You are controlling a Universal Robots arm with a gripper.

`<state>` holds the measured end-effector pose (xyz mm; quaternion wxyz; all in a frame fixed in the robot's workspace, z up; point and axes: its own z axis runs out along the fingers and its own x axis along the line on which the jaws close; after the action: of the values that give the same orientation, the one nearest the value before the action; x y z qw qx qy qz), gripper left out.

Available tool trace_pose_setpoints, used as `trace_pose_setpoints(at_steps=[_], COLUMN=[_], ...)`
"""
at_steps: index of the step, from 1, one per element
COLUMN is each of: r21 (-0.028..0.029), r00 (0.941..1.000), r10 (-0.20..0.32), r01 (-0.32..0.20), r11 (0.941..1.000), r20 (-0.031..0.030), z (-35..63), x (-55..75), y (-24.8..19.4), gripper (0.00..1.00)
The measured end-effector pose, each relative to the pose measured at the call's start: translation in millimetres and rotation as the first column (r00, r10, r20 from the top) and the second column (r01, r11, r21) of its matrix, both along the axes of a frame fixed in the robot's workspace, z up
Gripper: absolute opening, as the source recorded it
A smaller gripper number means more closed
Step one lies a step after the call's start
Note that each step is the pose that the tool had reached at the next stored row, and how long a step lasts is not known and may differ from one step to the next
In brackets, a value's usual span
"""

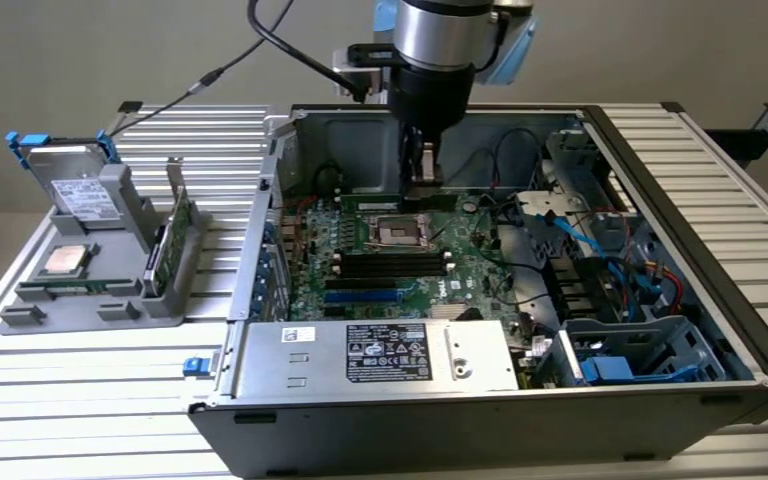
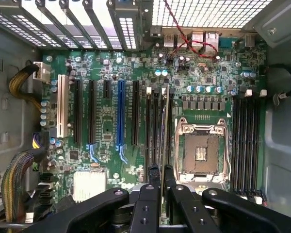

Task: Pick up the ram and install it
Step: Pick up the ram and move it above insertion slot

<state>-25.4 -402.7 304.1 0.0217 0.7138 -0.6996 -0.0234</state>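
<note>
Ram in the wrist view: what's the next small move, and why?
Probably a short, slow move straight down toward the board. The gripper is shut on the ram, which shows edge-on and runs parallel to the black memory slots beside the CPU socket. No sideways offset is evident. Whether its lower edge touches a slot yet cannot be told, hence the slow approach.

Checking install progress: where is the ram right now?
In the wrist view, the ram is gripped edge-on in the pincer, over the black memory slots beside the empty CPU socket.
</note>
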Motion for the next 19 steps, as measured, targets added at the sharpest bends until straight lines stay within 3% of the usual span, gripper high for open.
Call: trace_pose_setpoints(at_steps=[9, 19], r21=[-0.0025, -0.003], r00=[0.9997, 0.999], r10=[0.024, 0.044], r01=[-0.024, -0.044], r11=[0.9997, 0.999], r20=[0.0, -0.0029], z=[-16.4, -33.5], x=[0.0, 0.0], y=[4.7, 5.3], gripper=[0.14, 0.14])
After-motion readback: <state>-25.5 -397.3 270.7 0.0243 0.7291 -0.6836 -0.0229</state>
